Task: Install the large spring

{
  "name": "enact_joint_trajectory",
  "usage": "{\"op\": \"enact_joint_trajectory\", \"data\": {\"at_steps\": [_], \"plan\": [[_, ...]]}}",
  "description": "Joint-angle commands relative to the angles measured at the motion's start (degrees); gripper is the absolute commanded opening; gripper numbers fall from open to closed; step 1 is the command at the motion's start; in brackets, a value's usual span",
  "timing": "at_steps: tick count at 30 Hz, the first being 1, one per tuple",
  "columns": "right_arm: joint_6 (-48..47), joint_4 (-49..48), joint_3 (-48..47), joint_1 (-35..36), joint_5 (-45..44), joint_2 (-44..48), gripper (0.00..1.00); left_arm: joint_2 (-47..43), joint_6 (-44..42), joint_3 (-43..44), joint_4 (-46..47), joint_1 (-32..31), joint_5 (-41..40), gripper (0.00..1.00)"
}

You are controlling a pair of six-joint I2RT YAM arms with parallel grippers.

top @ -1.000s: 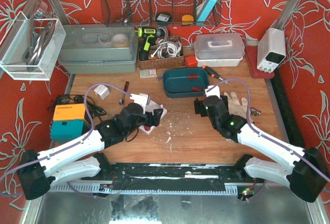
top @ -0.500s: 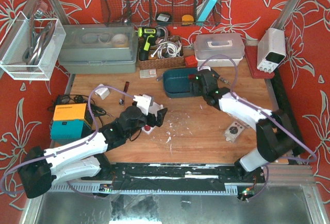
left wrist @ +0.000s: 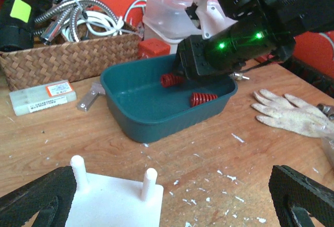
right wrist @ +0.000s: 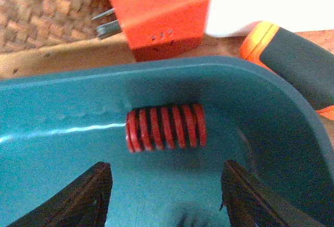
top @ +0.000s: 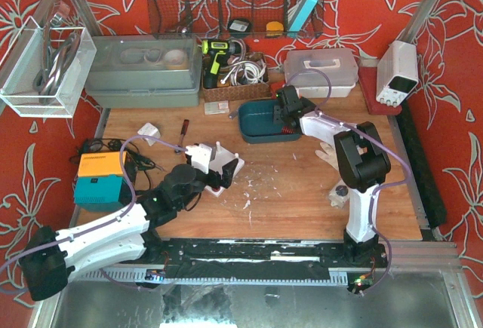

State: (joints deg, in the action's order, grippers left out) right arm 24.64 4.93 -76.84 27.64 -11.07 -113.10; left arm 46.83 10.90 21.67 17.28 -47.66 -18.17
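Note:
Two red springs lie in the teal tray (left wrist: 151, 117). One spring (left wrist: 202, 98) rests by the near wall, toward the right end. The other spring (right wrist: 166, 128) lies on its side against the far wall, just ahead of my right gripper (right wrist: 167, 177). That gripper reaches down into the tray (top: 256, 128) with its jaws apart and touches nothing. My left gripper (left wrist: 169, 201) hangs open over the near table, above a white plate (left wrist: 115, 206) with upright pegs (left wrist: 150, 181). From above, the plate (top: 230, 166) sits at the left gripper's tip.
A wicker basket (left wrist: 62, 55) with hoses and a drill stands behind the tray. An orange block (right wrist: 156, 13) and a screwdriver handle (right wrist: 292, 65) lie at its far rim. A work glove (left wrist: 292, 112) lies to the right, a small labelled box (left wrist: 42, 94) to the left.
My right arm came down into the teal tray at the back, and its jaws narrowed. My left gripper opened wider over the white plate.

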Motion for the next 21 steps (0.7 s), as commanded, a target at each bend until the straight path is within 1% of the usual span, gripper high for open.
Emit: {"op": "enact_joint_trajectory", "data": {"at_steps": [1, 5, 9, 13, 16, 21], "plan": [[8.3, 1.6, -3.9, 0.0, -5.6, -3.3, 0.61, 1.9, -1.0, 1.3, 0.9, -0.4, -0.8, 1.0], [13.0, 0.8, -5.2, 0.1, -8.1, -5.4, 0.61, 3.7, -1.2, 2.4, -0.1, -0.5, -0.7, 1.0], [15.2, 0.8, -6.8, 0.1, -8.8, -7.7, 0.62, 3.8, -1.2, 2.4, -0.1, -0.7, -0.7, 1.0], [14.2, 0.2, -8.9, 0.1, -6.6, -10.0, 0.68, 3.5, -1.4, 2.3, 0.0, -0.8, -0.9, 1.0], [13.0, 1.5, -10.4, 0.1, -6.0, -11.7, 0.7, 3.4, -1.5, 2.3, 0.0, -0.8, -1.1, 1.0], [13.8, 2.9, -11.2, 0.1, -6.7, -13.0, 0.7, 3.5, -1.5, 2.3, 0.0, -0.9, -1.0, 1.0]]}}
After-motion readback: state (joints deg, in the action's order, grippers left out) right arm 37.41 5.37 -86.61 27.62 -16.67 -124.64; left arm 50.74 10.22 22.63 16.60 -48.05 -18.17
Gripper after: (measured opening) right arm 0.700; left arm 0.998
